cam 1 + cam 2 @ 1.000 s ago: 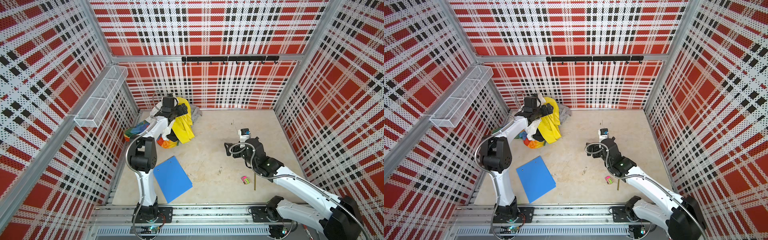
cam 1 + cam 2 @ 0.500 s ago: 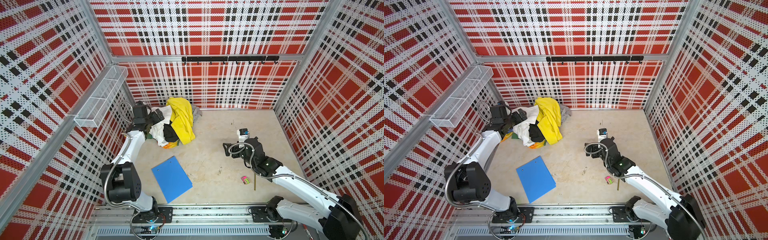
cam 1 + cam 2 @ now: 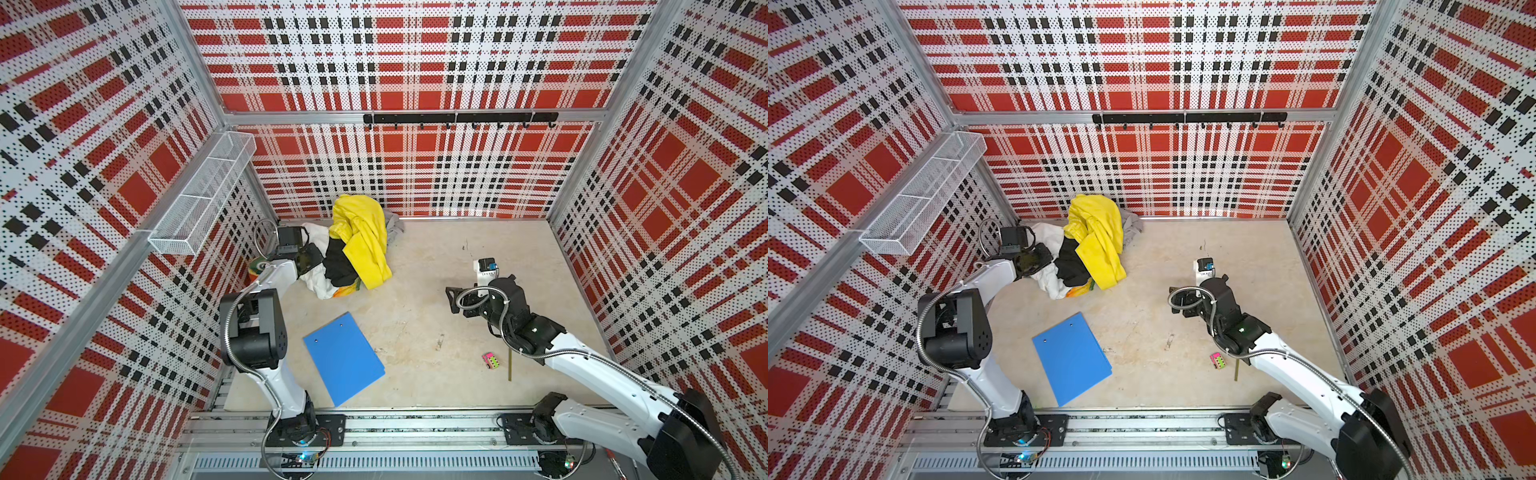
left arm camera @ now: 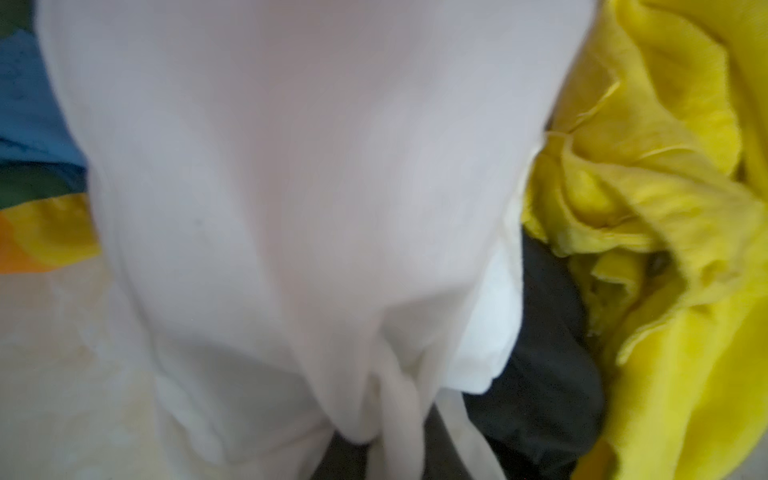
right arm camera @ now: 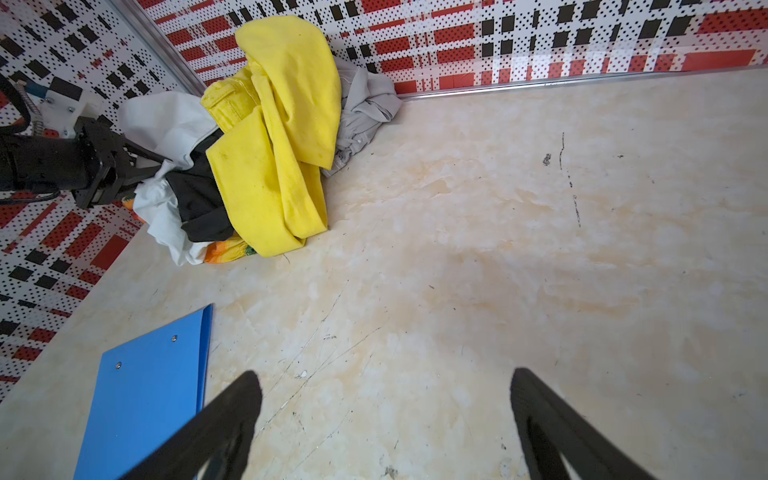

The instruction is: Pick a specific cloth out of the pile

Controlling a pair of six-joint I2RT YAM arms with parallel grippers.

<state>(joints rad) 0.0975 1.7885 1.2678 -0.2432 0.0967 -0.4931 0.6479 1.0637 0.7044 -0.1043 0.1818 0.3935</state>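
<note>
The pile [image 3: 361, 241] lies in the far left corner in both top views: a yellow garment on top, a black one [image 3: 336, 266], a grey one [image 3: 392, 226] and a white shirt [image 3: 316, 282]. Of the rainbow cloth only bits show: an orange-yellow fold [image 3: 347, 291] under the pile's front, a scrap [image 3: 257, 266] by the wall, and blue, yellow and orange edges [image 4: 41, 232] in the left wrist view. My left gripper [image 3: 316, 259] [image 5: 153, 166] is shut on the white shirt [image 4: 291, 187], which drapes over its camera. My right gripper [image 5: 384, 378] [image 3: 453, 299] hangs open over bare floor.
A blue folder [image 3: 343, 357] lies near the front left. The small white box [image 3: 486, 268] at the right gripper is its own camera mount. A pink-green toy [image 3: 490, 360] and a thin stick [image 3: 510, 365] lie by the right arm. A wire basket [image 3: 203, 199] hangs on the left wall.
My left gripper moved from above the pile to its left side and shut on white fabric. The rainbow cloth spread at the left earlier is now mostly covered. The right arm stayed still.
</note>
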